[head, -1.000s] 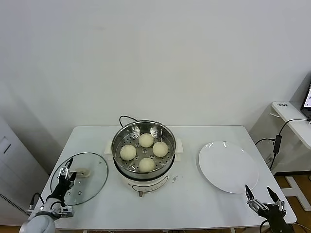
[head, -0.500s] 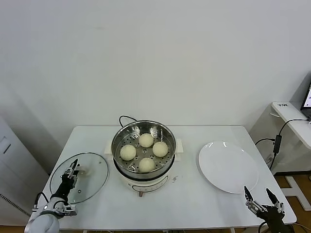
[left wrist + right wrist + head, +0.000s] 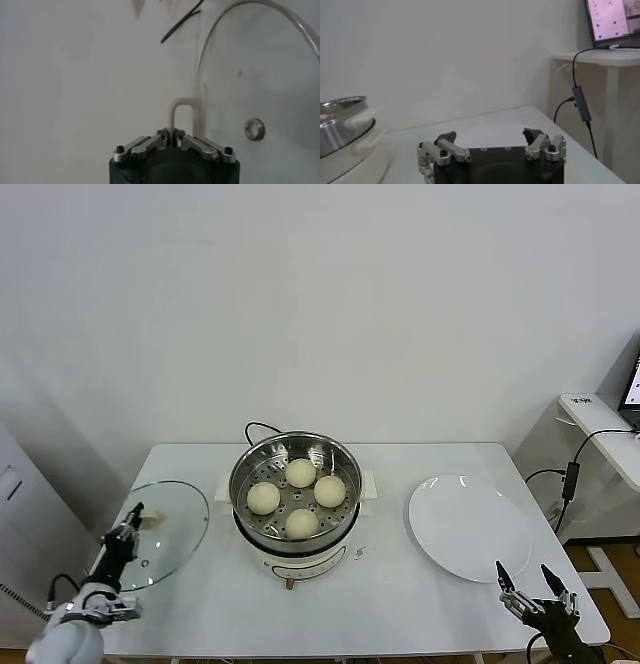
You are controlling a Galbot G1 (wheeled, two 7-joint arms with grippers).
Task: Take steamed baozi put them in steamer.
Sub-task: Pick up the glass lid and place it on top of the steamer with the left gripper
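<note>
Several cream-white baozi (image 3: 300, 473) lie on the perforated tray inside the steel steamer (image 3: 242, 472), which stands mid-table on its white base. At the table's left front, my left gripper (image 3: 133, 517) is shut on the white handle (image 3: 182, 106) of the round glass lid (image 3: 170, 529). The lid is tilted, its handle side raised off the table. In the left wrist view the lid's glass (image 3: 260, 75) spreads beside the closed jaws of the left gripper (image 3: 171, 134). My right gripper (image 3: 523, 572) hangs open and empty by the table's front right corner, also in its own view (image 3: 489, 134).
A flat white plate (image 3: 468, 527) lies to the right of the steamer. A black cord (image 3: 258, 427) runs behind the pot. A side desk (image 3: 600, 424) with a laptop and hanging cable stands beyond the table's right edge. The steamer's wall (image 3: 342, 122) shows in the right wrist view.
My left gripper closed on the lid's handle and raised it, tipping the lid and drawing it slightly left. The right gripper drifted a little and stays open.
</note>
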